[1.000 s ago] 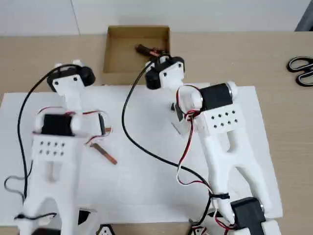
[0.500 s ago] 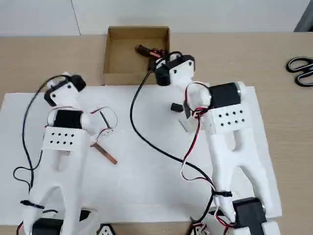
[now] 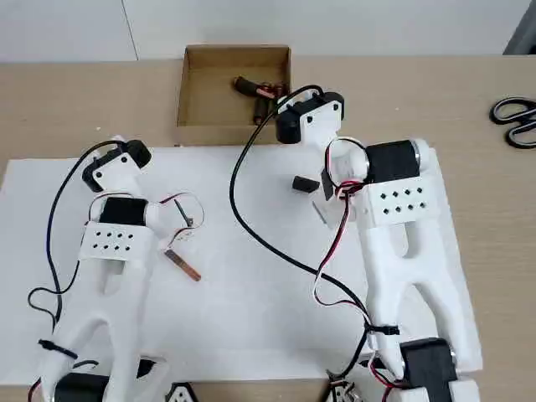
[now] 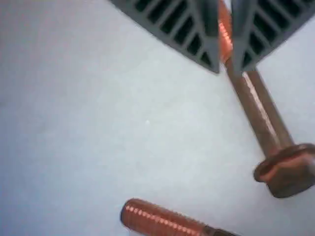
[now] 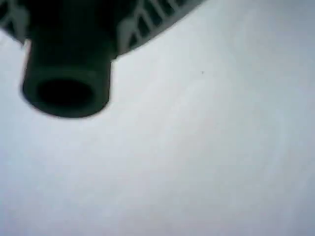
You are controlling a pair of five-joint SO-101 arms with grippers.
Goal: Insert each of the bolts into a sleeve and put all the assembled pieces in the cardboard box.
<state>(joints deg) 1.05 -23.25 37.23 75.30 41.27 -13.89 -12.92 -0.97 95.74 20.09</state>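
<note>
While held (right jaws), sleeve (image 3: 304, 182) hangs near box (image 3: 209, 134).

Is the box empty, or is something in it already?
Not empty: dark pieces lie inside the box, by its right wall.

The cardboard box (image 3: 194, 84) sits open-topped at 12 o'clock on the bench (image 3: 84, 92); dark assembled pieces (image 3: 255, 87) lie inside, toward its 3 o'clock wall; a black sleeve (image 5: 66, 91) — a short tube with an open bore — is clamped in the right tool (image 5: 69, 34), near the box's 5 o'clock corner; the first bolt (image 4: 258, 120), copper with a flanged head, lies at 8 o'clock, its threaded end under the left tool (image 4: 225, 61); a second bolt (image 4: 165, 221) lies near it — threads showing.
</note>
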